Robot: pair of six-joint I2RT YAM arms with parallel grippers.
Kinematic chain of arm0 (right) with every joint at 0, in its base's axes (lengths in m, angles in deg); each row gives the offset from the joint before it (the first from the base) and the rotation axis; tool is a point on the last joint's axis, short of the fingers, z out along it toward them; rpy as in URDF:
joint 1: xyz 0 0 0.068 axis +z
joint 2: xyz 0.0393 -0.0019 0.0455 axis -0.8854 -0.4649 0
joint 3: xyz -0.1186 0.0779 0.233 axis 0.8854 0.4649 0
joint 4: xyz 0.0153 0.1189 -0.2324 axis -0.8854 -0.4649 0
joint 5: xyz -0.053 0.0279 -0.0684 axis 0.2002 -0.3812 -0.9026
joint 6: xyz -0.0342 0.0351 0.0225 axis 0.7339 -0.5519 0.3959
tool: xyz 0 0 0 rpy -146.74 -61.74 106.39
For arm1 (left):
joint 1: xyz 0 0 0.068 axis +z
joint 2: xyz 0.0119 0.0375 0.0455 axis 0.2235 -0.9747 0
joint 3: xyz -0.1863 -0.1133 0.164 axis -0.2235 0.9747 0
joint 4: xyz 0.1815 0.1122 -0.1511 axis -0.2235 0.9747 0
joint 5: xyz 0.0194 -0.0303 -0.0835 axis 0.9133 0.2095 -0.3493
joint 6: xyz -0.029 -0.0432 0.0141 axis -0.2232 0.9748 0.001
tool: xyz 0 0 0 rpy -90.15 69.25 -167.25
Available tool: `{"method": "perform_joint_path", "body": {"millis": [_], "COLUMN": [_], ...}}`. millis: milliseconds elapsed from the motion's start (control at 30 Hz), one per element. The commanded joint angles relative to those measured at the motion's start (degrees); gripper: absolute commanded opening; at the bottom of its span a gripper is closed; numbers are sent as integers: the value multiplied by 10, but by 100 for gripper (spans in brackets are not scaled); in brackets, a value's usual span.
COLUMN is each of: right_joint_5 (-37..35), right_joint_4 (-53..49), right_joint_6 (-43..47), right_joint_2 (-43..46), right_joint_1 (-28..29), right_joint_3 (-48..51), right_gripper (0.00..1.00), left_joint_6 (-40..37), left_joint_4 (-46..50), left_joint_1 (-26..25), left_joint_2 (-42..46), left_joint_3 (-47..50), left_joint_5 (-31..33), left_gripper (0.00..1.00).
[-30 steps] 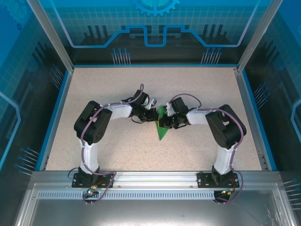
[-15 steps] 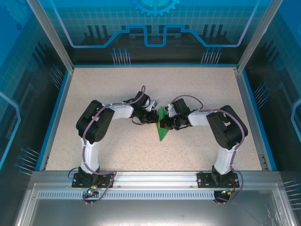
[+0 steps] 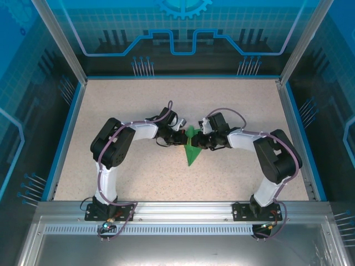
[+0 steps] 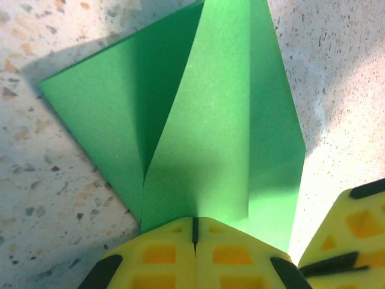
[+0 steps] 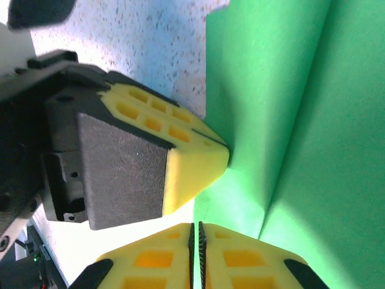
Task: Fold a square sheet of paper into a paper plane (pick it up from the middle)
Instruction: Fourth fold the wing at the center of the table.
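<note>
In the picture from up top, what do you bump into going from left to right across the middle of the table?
First the left arm's black elbow → left gripper → bright green folded paper → right gripper → right arm's black elbow.

No word, number, brand or label can be read anywhere in the cell. The only sign is a pale-blue gear emblem [image 3: 183, 6], cut off by the top edge of the overhead view, printed on the blue back panel [image 3: 111, 27]. Below it on the same panel run angular circuit-style lines [image 3: 177, 45], which carry no lettering.
</note>
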Motion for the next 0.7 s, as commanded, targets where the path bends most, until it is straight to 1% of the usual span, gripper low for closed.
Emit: {"method": "perform_joint_path", "body": {"millis": [0,200,533,667], "right_joint_5": [-11,-23,-20,-45], "right_joint_4": [-34,-54,-64,-86], "right_joint_6": [19,31,42,53], "right_joint_2": [-4,-39,-107,-120], "right_joint_1": [-9,-17,-20,-21], "right_joint_3": [-34,-78,-133,-145], "right_gripper": [13,12,12,12], "left_joint_6": [-19,-20,-25,-25], "left_joint_4": [33,30,28,27], "left_joint_1": [-6,-6,-8,-9], "left_joint_2": [-21,-15,-6,-3], "left_joint_3": [-5,-4,-2,-2], "left_joint_5": [15,11,5,3], "left_gripper": [0,0,0,0]}}
